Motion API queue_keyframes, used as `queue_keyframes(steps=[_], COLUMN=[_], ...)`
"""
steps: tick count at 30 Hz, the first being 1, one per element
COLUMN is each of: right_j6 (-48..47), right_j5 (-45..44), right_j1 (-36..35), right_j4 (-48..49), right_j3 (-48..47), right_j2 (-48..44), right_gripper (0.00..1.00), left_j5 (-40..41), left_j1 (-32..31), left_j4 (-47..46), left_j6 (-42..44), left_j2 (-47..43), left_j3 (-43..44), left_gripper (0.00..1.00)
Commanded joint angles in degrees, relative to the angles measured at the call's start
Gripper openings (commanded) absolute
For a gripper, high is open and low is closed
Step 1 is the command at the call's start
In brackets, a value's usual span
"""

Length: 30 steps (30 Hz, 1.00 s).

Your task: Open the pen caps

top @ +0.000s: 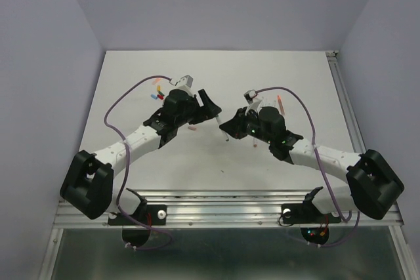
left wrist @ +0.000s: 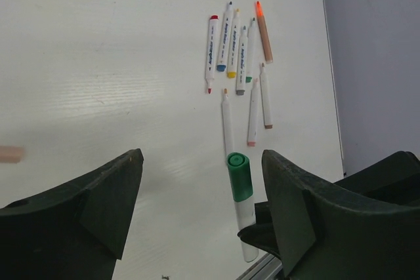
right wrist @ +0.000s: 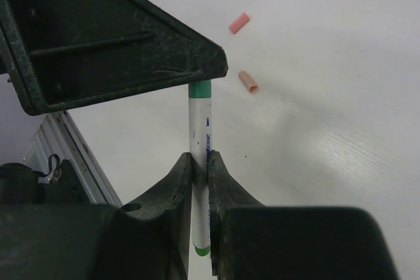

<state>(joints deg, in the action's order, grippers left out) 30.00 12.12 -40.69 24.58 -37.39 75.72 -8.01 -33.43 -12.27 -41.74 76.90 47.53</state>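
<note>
Pinching a thin white pen, your right gripper holds its green plastic cap between the spread jaws of your left gripper.

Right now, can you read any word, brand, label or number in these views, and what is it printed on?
Nothing is legible enough to quote.
On the loose pens: blue lettering along several white barrels, too small and blurred to read.
On the green-capped pen in the right gripper: a bit of blue print on the barrel, partly hidden by the fingers, unreadable.
On the loose caps: no print visible.
</note>
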Motion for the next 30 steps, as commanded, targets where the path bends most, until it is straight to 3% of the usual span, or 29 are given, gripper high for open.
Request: queue_keyframes(steps=[1,7,13,14,17,19,21,22,23,27,30], right_j6=[0.77,0.76,0.41,0.32,-0.64,-1.08,-1.43,-1.43,-1.43,-1.96,-2.05], right_j5=[1.94,1.85,3.08,3.26,5.27,6.33,7.57,7.65,7.57,10.38,10.47], right_j1=[-0.36,-0.36,-0.45,-0.36,-0.36,-0.36,-0.45,-0.45,-0.45,-0.53,-0.71], right_j4=[5.22,5.30,4.87,4.60,3.81,3.64,2.94,2.84,2.58,3.89,4.69], right_j3=[1.53,1.35,1.61,1.61,1.96,2.49,2.58,2.49,2.23,1.00,-0.58], right_j2=[-1.28,-0.93,-1.45,-1.54,-1.72,-1.98,-1.98,-1.90,-1.72,0.21,2.58], right_gripper=[0.03,0.03,0.04,0.04,0.05,0.09,0.32,0.49,0.55,0.59,0.55], left_j5=[-1.48,-2.19,-1.75,-1.57,-0.69,0.44,0.89,1.15,1.24,0.45,0.27], left_j1=[-1.28,-1.81,-1.99,-2.08,-2.08,-2.17,-2.17,-2.34,-2.34,-2.78,-3.31], left_j4=[-3.54,-4.07,-3.99,-4.07,-3.55,-3.11,-3.37,-3.46,-3.46,-3.99,-4.43], left_j6=[-0.63,-0.98,-1.07,-1.15,-1.07,-1.24,-1.42,-1.42,-1.42,-1.42,-1.33], left_j2=[0.17,1.05,1.14,1.23,1.23,1.06,0.62,0.35,0.27,-0.09,-0.26], left_j3=[3.18,3.18,3.18,3.18,3.18,3.01,2.75,2.48,2.39,2.31,2.22], left_gripper=[0.79,0.61,0.25,0.14,0.00,0.00,0.00,0.00,0.00,0.00,0.00])
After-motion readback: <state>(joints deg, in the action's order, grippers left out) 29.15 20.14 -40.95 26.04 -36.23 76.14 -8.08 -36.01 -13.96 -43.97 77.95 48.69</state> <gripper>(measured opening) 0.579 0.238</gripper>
